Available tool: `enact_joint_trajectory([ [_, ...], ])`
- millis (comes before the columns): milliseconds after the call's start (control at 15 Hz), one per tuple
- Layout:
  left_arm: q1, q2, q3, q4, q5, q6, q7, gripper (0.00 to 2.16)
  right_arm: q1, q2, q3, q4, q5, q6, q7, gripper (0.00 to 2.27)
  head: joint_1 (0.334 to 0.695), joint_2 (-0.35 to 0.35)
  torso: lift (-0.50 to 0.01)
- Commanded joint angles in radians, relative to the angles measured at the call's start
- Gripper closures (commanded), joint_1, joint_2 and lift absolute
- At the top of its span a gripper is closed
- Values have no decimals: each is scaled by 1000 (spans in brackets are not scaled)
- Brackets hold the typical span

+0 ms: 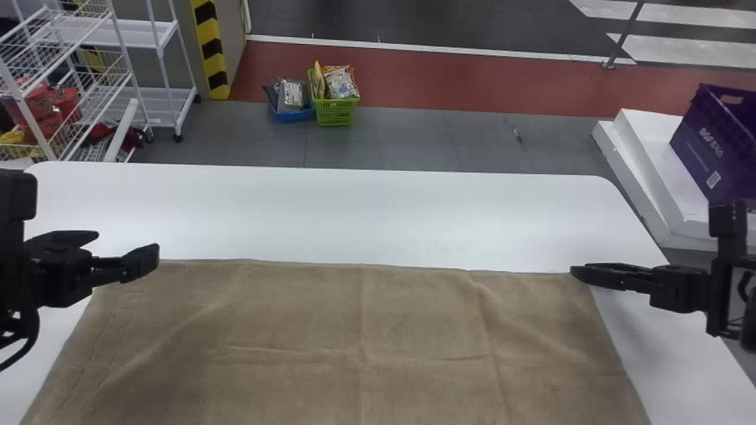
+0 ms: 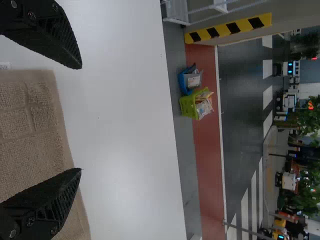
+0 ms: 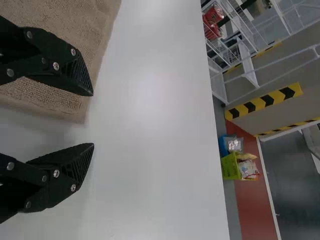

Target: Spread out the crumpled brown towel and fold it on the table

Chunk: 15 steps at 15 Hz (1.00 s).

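The brown towel [image 1: 354,342] lies spread out on the white table, with creases across it and its far edge fairly straight. My left gripper [image 1: 127,251] is at the towel's far left corner, its two fingers apart; in the left wrist view the towel [image 2: 30,140] lies below the open left gripper [image 2: 81,119]. At the far right corner is my right gripper [image 1: 576,273]. The right wrist view has the half-open right gripper [image 3: 93,119] over the corner of the towel [image 3: 65,105], one finger above the cloth and the other above bare table.
The white table [image 1: 331,212] extends beyond the towel's far edge. Past it on the floor stand a green basket [image 1: 335,111] and a blue one [image 1: 292,114]. Wire shelves [image 1: 165,77] stand at the back left, a purple crate [image 1: 717,147] on a white platform at the right.
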Motion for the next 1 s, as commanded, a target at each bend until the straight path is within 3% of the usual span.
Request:
enact_joint_trajectory([
  [0, 1, 3, 2, 1, -10, 0, -2, 87, -2, 0, 8, 0, 12, 17, 7, 741, 695, -106, -127],
  [133, 1, 8, -1, 1, -25, 0, -2, 90, -5, -3, 21, 0, 20, 35, 28, 1048, 695, -101, -127],
  [400, -17, 13, -10, 2, -47, 33, -26, 87, -6, -3, 22, -3, 28, 57, 63, 1312, 695, -87, -127],
  [800, -121, 25, -7, 160, -48, 83, -107, 90, 4, -8, 7, -19, 32, 69, 85, 1315, 695, -94, -127],
  [933, -158, 48, -10, 235, -48, 83, -111, 188, 3, -9, 4, -19, 32, 66, 85, 1315, 695, -97, -127],
])
